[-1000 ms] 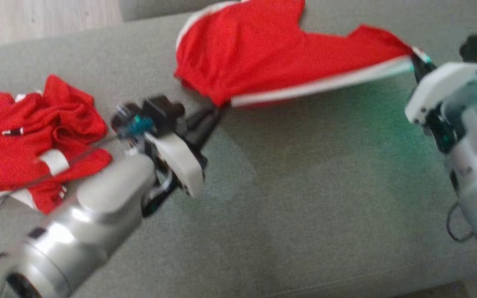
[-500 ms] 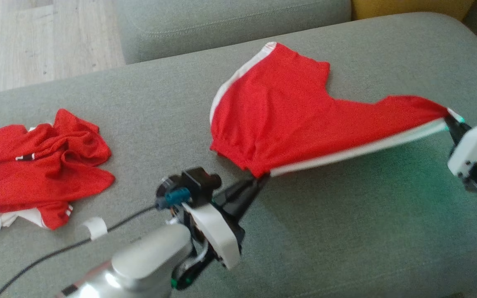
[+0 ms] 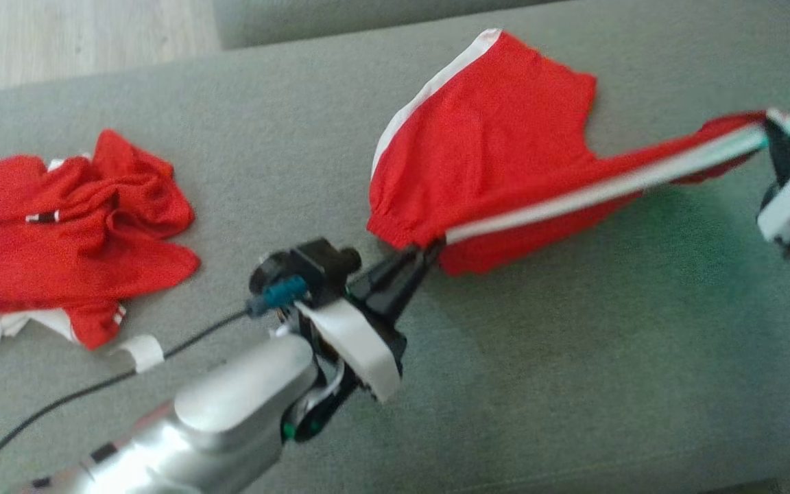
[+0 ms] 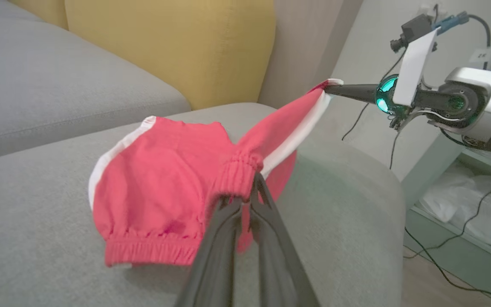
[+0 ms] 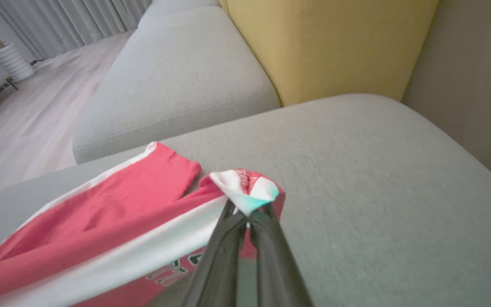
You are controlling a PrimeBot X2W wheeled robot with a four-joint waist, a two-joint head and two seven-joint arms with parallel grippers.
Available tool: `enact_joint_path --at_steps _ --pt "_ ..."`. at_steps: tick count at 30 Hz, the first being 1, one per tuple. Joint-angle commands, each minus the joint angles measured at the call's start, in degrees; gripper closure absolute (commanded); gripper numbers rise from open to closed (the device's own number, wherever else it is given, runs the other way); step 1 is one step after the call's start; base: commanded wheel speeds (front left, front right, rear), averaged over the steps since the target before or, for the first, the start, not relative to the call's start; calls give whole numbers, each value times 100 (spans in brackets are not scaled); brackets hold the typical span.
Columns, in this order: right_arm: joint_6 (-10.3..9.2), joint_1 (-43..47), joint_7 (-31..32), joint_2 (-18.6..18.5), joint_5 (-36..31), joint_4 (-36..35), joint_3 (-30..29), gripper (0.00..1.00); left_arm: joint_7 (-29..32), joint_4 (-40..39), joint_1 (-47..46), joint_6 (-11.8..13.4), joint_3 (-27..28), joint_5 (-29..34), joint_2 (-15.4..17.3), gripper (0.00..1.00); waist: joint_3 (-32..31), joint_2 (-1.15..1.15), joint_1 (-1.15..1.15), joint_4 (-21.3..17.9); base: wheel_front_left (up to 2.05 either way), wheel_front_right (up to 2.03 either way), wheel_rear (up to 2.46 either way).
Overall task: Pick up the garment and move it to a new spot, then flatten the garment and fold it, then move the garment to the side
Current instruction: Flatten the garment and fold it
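L gripper (image 3: 428,251) is clamping the shorts (image 3: 498,151) at the waistband corner, jaws pinched on cloth. R gripper (image 3: 773,128) is pinching the white-striped hem end. Shorts are stretching taut btwn both tips, the far leg lying on the cushion (image 3: 573,357) beyond L tips. Red pile (image 3: 73,233) is lying well left of L arm.

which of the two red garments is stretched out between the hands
The red shorts with the white side stripe, pinched at either end by the left hand and right hand; the other red garment lies crumpled.
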Motion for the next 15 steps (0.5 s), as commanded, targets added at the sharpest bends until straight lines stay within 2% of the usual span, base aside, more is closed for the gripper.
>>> enact_joint_path --at_steps 1,9,15 --pt "37 -396 -68 -3 -171 -250 -80 100 -73 -88 -342 70 344 -11 116 100 216 0 -1 168 0 0 0" --pt "37 -1256 -208 366 -946 -107 -387 100 -268 220 -583 122 594 -102 -273 100 707 0 -1 547 0 0 0" --pt "37 -2129 -313 612 -1734 525 -473 100 -386 616 -874 -18 644 -45 -658 100 1125 0 -1 926 0 0 0"
